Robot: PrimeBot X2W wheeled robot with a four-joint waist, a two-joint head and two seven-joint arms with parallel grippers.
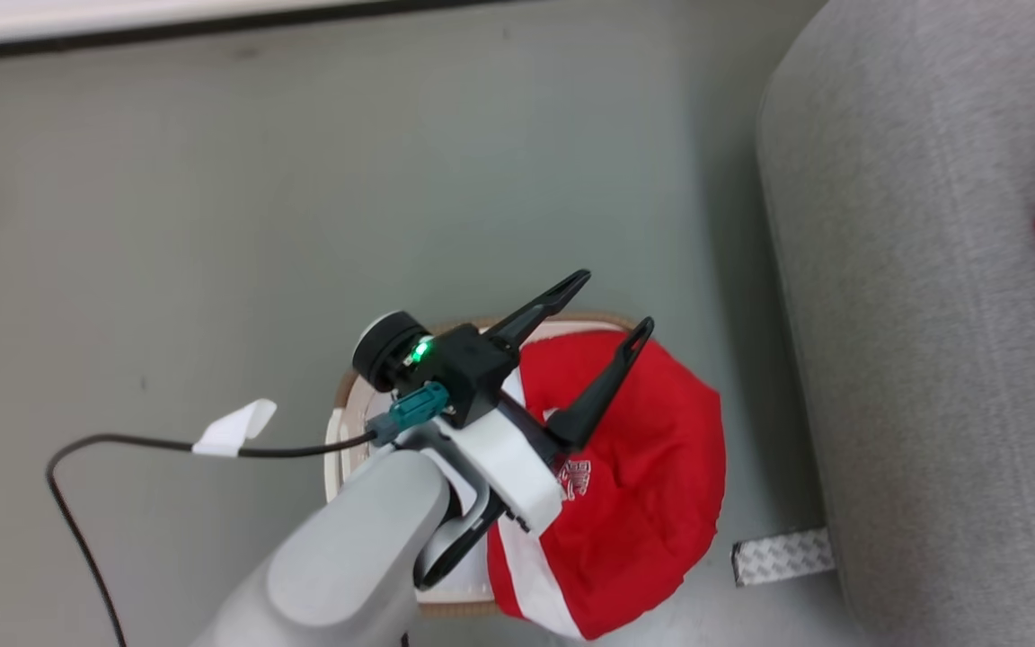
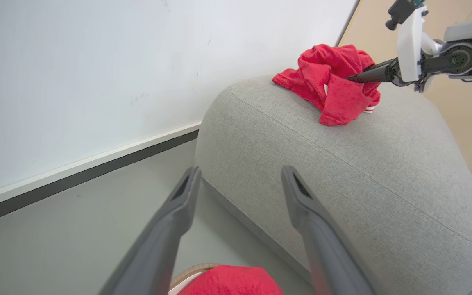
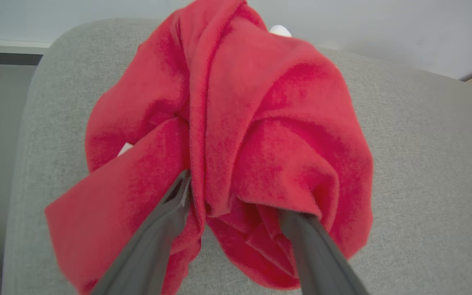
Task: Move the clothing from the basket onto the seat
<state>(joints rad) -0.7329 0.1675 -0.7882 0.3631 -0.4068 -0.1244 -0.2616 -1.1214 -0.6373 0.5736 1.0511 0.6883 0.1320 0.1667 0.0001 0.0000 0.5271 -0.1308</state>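
Red cloth bunches loosely between the spread fingers of the right gripper (image 3: 236,196); this garment (image 3: 260,123) lies on the seat (image 3: 424,164). The left gripper (image 1: 616,301), also spread, hovers just above the other garment (image 1: 643,467), heaped in the basket (image 1: 342,391), so the left arm is nearer. The left wrist view shows both garments at once.

The left gripper (image 1: 618,301) points toward 1 o'clock in the head view, its 2 dark fingers (image 1: 540,307) spread wide. Its pale forearm (image 1: 347,557) runs back toward 7 o'clock. The right gripper (image 3: 236,194) stands with both fingers parted too.
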